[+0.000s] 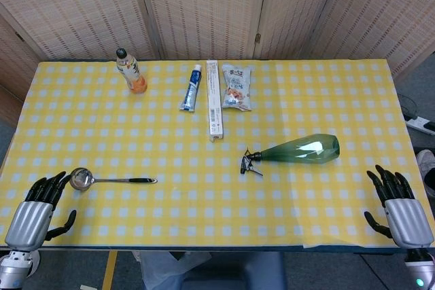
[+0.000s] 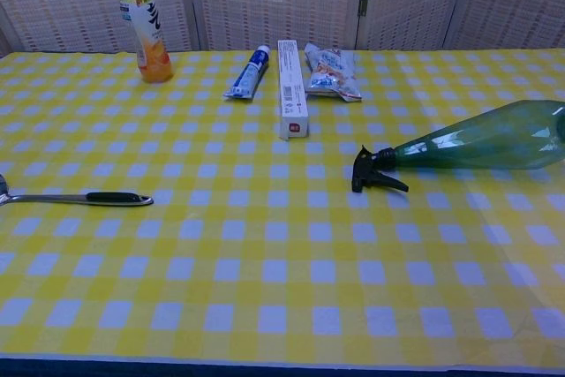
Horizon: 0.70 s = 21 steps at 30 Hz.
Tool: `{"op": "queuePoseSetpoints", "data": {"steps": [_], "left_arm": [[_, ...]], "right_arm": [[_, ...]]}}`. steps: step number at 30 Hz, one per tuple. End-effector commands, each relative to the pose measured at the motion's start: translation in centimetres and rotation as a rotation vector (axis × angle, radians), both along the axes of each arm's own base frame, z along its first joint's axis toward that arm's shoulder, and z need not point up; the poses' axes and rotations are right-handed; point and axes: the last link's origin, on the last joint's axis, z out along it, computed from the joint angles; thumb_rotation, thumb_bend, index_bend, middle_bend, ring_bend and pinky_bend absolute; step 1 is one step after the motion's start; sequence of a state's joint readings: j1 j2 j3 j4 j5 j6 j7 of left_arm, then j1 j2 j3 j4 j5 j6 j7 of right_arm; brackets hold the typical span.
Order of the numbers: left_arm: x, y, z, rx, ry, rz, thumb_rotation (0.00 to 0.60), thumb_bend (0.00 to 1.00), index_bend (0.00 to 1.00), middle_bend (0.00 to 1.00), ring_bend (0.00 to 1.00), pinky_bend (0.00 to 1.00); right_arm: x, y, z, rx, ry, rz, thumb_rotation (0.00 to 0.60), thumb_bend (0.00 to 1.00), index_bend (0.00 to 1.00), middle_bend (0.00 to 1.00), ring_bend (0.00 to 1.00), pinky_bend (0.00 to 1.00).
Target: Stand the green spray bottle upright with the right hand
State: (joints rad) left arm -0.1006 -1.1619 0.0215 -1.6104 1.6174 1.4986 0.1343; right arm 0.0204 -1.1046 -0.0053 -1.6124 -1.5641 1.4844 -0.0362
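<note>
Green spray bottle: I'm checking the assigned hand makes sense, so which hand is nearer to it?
Right. The right hand hovers above the table's near edge just beyond the green spray bottle's base end; the left hand sits at the opposite corner, by the ladle.

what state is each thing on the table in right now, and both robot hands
green spray bottle: lying on its side, black nozzle toward the left, untouched
orange drink bottle: upright, cap on
toothpaste tube: lying flat, cap on
long white box: lying flat
snack packet: lying flat
ladle: lying flat
left robot hand: open, holding nothing
right robot hand: open, holding nothing
</note>
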Motion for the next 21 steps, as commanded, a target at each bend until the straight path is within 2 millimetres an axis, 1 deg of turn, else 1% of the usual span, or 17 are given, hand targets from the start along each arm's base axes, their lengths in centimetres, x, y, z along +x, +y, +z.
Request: {"op": "queuePoseSetpoints", "data": {"steps": [1,7,10,12,16,19,21], "left_arm": [[0.0,0.0,-0.1,-0.003,0.001,0.001,0.397,0.49,0.00,0.11,0.15,0.13],[0.0,0.3,-0.3,-0.006,-0.002,-0.001,0.398,0.49,0.00,0.11,0.14,0.13],[0.0,0.5,-0.3,-0.010,-0.010,-0.003,0.397,0.49,0.00,0.11,0.14,0.13],[0.1,0.7,-0.4,-0.015,-0.018,-0.010,0.399,0.49,0.00,0.11,0.14,0.13],[0.1,0.6,-0.5,-0.023,-0.027,-0.017,0.398,0.49,0.00,0.11,0.14,0.13],[0.3,0.4,-0.2,-0.017,-0.045,-0.023,0.398,0.49,0.00,0.11,0.13,0.13],[0.4,0.4,-0.1,-0.018,-0.058,-0.026,0.398,0.49,0.00,0.11,0.13,0.13]], "right_arm": [[0.0,0.0,0.1,-0.002,-0.001,0.000,0.600,0.34,0.00,0.00,0.04,0.00],[0.2,0.0,0.3,0.007,-0.013,0.011,0.600,0.34,0.00,0.00,0.03,0.00],[0.6,-0.8,0.2,0.038,-0.007,0.052,0.600,0.34,0.00,0.00,0.05,0.00],[1.2,-2.4,0.6,0.052,0.026,0.089,0.600,0.34,0.00,0.00,0.06,0.00],[2.8,-6.5,1.1,0.086,0.081,0.094,0.600,0.34,0.00,0.00,0.09,0.00],[4.8,-10.1,0.4,0.146,0.119,0.110,0.600,0.34,0.00,0.01,0.10,0.00],[6.0,-11.9,-0.2,0.184,0.133,0.114,0.600,0.34,0.00,0.03,0.11,0.00]]}}
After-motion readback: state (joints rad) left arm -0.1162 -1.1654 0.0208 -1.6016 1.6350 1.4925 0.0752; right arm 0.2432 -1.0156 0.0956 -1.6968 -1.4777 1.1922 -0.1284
